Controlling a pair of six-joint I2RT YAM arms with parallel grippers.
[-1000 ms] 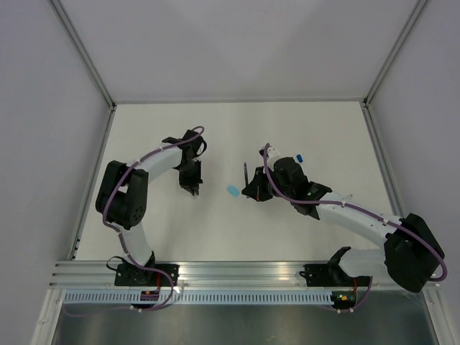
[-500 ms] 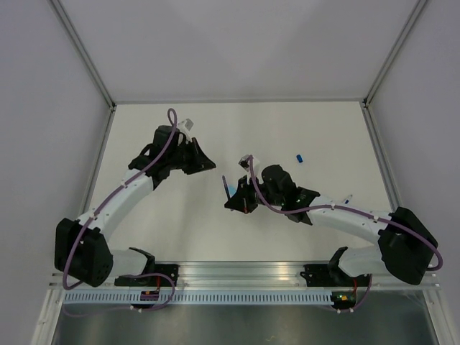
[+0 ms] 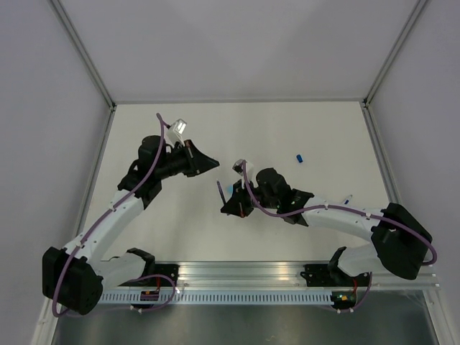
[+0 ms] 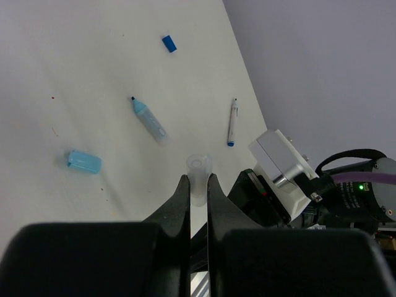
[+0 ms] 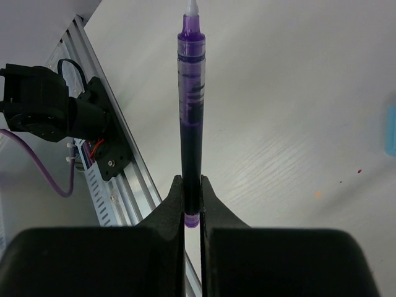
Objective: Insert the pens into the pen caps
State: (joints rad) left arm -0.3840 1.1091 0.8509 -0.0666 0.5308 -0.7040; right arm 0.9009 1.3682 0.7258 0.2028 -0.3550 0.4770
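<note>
- the purple pen (image 5: 190,105) stands between the fingers of the right gripper (image 5: 190,180), gripped close to its back end, with most of the barrel and the white tip reaching out past the fingertips.
- the right jaws are pressed tight on the pen barrel from both sides.
- a clear cap (image 4: 198,168) sits at the very tips of the left gripper (image 4: 198,179), its open mouth facing away from the fingers and its lower part pinched between them.
- the left jaws are nearly together, clamped on that cap.
- in the top view the two grippers are near each other over the middle of the table (image 4: 74,74) but apart; the pen tip slants toward the left gripper and does not touch the cap.
- a sky-blue cap (image 4: 84,161) lies flat on the table, to the left of the held cap in the left wrist view.
- a pale blue marker (image 4: 149,119) with a dark tip lies beyond it, uncapped.
- a white pen (image 4: 232,122) with a blue end lies further right, near the right arm.
- a dark blue cap (image 4: 168,43) lies alone, well apart from the rest.
- the metal rail (image 5: 117,179) runs along the near edge of the table.
</note>
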